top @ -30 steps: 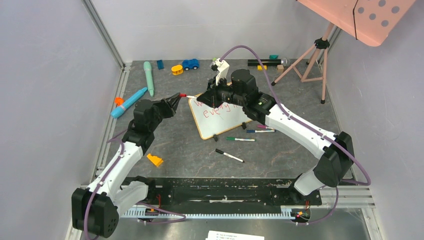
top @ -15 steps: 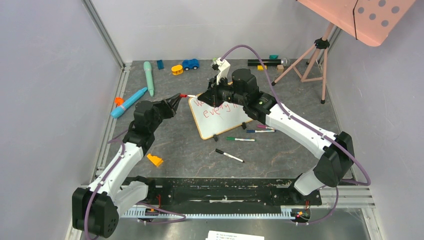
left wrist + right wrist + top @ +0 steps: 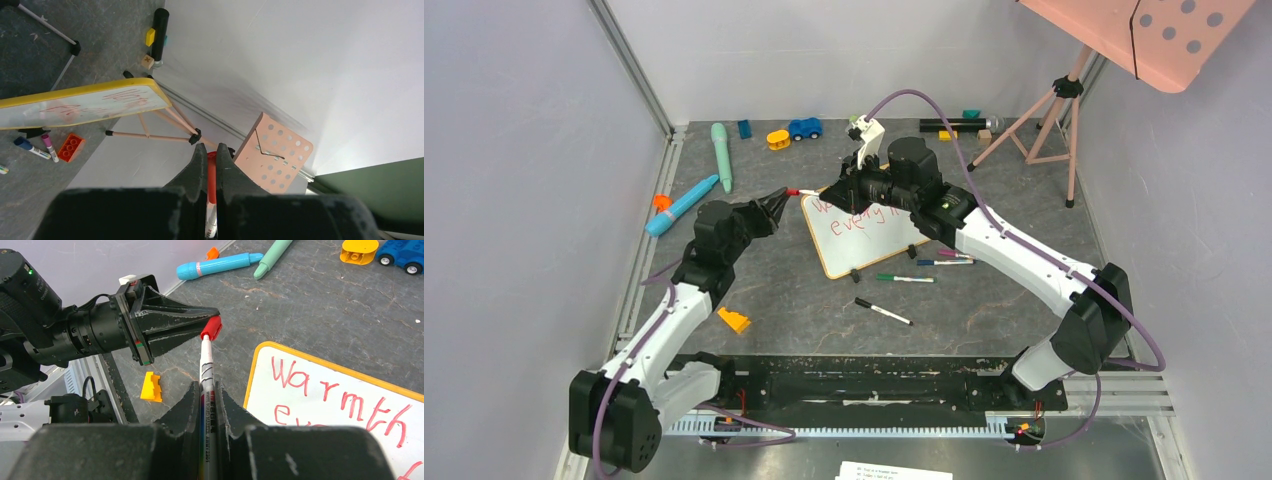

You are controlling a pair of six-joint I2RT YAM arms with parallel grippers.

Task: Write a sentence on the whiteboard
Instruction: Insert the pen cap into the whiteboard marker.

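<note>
The whiteboard [image 3: 879,245] stands tilted on the table, its frame yellow in the wrist views [image 3: 260,365] [image 3: 75,94]. The sentence [image 3: 861,218] is in red marker; "Warmth" [image 3: 335,390] is readable, and the second line, starting "every", is partly hidden by the right arm. A white marker [image 3: 206,365] spans the gap between both grippers, left of the board's top corner. My right gripper [image 3: 206,387] [image 3: 832,190] is shut on its barrel. My left gripper [image 3: 212,150] [image 3: 782,195] is shut on its red cap [image 3: 211,327] [image 3: 212,170].
Four loose markers [image 3: 904,278] [image 3: 884,311] [image 3: 944,262] lie in front of the board. A yellow brick [image 3: 734,320] sits near the left arm. Toy pens [image 3: 682,205] [image 3: 721,155], a blue car [image 3: 804,128] and small blocks line the back. A pink dotted panel [image 3: 1154,35] on a tripod [image 3: 1044,120] stands back right.
Almost nothing differs. The two grippers stay joined by the marker at the same spot, with only a slight shift of the left arm.
</note>
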